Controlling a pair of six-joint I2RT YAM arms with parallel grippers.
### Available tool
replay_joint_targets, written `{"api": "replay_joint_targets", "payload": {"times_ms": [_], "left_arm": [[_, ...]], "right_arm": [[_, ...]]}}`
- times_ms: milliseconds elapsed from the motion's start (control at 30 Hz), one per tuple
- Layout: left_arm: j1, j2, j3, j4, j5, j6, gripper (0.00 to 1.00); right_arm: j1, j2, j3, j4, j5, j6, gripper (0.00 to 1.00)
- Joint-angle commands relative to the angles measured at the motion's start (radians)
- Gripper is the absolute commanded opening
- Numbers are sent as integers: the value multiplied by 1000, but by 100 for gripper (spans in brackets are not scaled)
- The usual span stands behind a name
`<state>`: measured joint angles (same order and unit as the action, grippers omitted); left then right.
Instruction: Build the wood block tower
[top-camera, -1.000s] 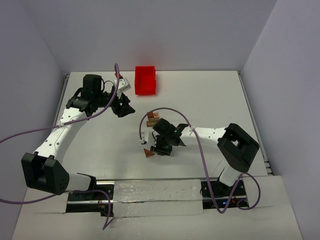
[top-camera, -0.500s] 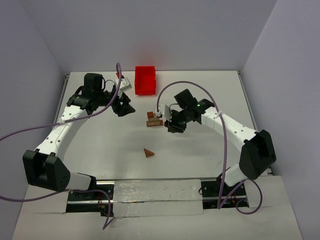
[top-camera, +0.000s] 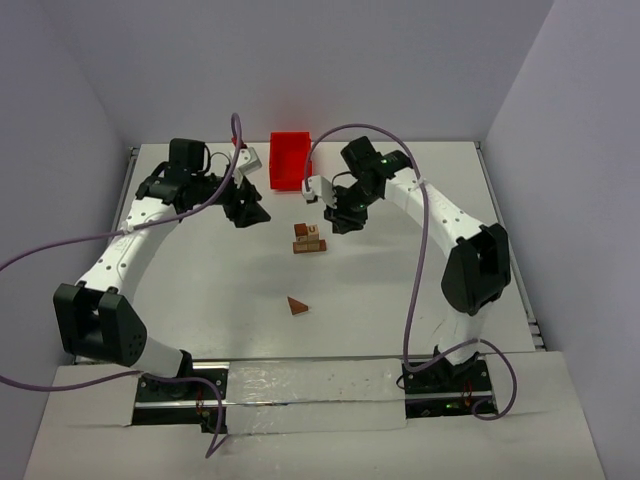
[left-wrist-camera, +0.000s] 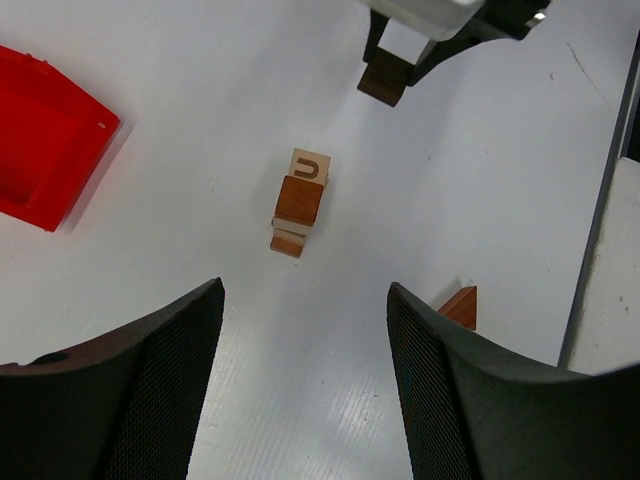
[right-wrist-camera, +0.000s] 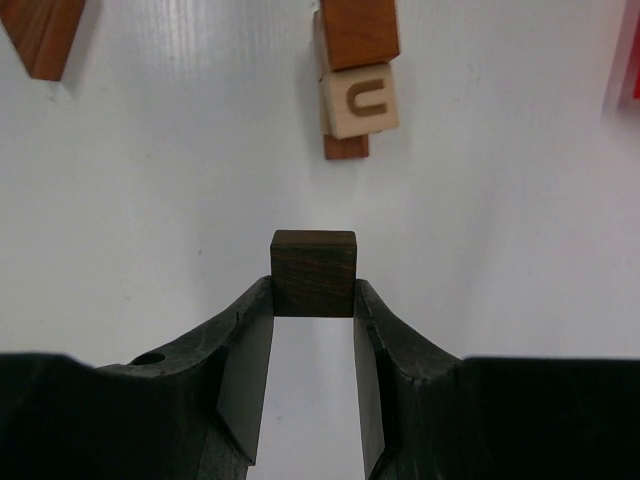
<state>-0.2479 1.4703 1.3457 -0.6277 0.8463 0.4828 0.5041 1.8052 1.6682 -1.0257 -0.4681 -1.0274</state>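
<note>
Wood block tower (right-wrist-camera: 350, 80) lies just ahead of right gripper (right-wrist-camera: 313, 290) clamping dark block (right-wrist-camera: 313, 273).

Tower (top-camera: 308, 239) on table (top-camera: 400, 300); bin (top-camera: 291, 160) behind; wedge block (top-camera: 296, 306) before; right claw (right-wrist-camera: 313, 288) behind-right.

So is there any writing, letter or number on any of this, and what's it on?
"U": a dark letter on the light tan cube of the wood block tower.
Nothing else readable: the dark block in the right pincer, the red bin and the loose brown wedge show no markings.
</note>
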Motion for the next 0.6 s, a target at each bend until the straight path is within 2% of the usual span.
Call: {"api": "replay_joint_targets", "payload": {"times_ms": [0, 100, 200, 233, 567], "left_arm": [[26, 21, 57, -9, 84, -8, 74], [33, 30, 65, -10, 99, -10, 81], [39, 36, 69, -15, 110, -11, 98], [42, 38, 70, -15, 112, -12, 99], [67, 38, 62, 2, 129, -30, 99]], "right_arm": [[1, 78, 141, -53, -41, -42, 13], [11, 114, 178, -51, -40, -45, 13], [26, 135, 200, -44, -35, -48, 14], [32, 143, 204, -42, -29, -49, 14], [63, 187, 220, -21, 2, -41, 14]]}}
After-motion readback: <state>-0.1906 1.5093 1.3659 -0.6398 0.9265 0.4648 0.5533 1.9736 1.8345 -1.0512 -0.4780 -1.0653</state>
